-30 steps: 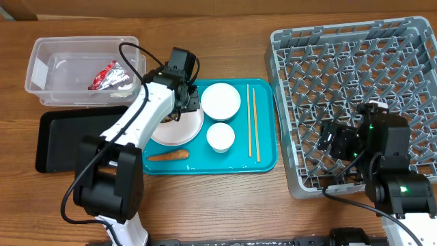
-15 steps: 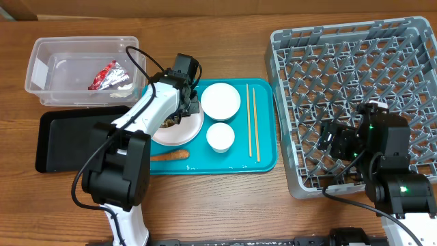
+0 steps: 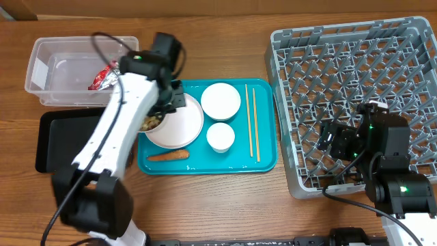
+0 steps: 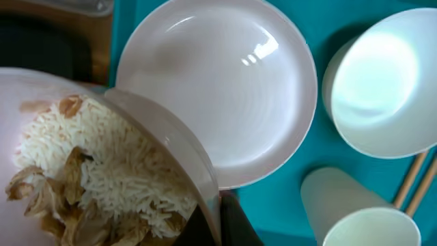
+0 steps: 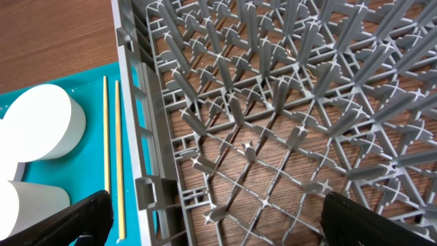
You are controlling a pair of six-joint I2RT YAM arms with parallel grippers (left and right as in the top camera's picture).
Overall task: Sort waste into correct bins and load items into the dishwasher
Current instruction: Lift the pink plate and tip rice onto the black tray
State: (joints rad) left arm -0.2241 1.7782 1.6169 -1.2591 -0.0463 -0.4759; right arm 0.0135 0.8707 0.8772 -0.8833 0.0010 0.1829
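**A:** As far as the sorting goes, what is already done?

**B:** One piece only, I judge. The foil wrapper [image 3: 106,76] lies in the clear tub [image 3: 61,72] at ten o'clock on the desk [image 3: 218,205]. The black tray [image 3: 58,140], at eight o'clock, holds nothing I can make out past the arm.

**A:** And the food scraps [image 4: 89,178]?

**B:** In the bowl [image 4: 157,137], rice and shell bits heaped together. The left pincer [image 4: 218,219] is clenched on that bowl's rim. The wrist view shows it tilted above a clean plate [image 4: 218,89] on the teal tray [image 3: 266,160]. Emptying the scraps looks like the step in hand, not yet finished.

**A:** The carrot [image 3: 168,155]?

**B:** At seven o'clock on the teal tray, lying free.

**A:** Anything in the dish rack [image 3: 341,68]?

**B:** Nothing. It sits at three o'clock on the desk, pegs bare. The other bowl [image 3: 220,100] is at twelve o'clock on the teal tray and the cup [image 3: 220,137] is just at the bowl's six o'clock. The chopsticks [image 3: 252,123] lie side by side along the three o'clock edge.

**A:** The right pincer [image 3: 333,142]?

**B:** Released, jaws wide, over the rack's seven o'clock corner, grasping nothing.

**A:** So what's left?

**B:** Scraps and carrot to bin, then the plate, both bowls, cup and chopsticks to load. Most of the job, by my reckoning.
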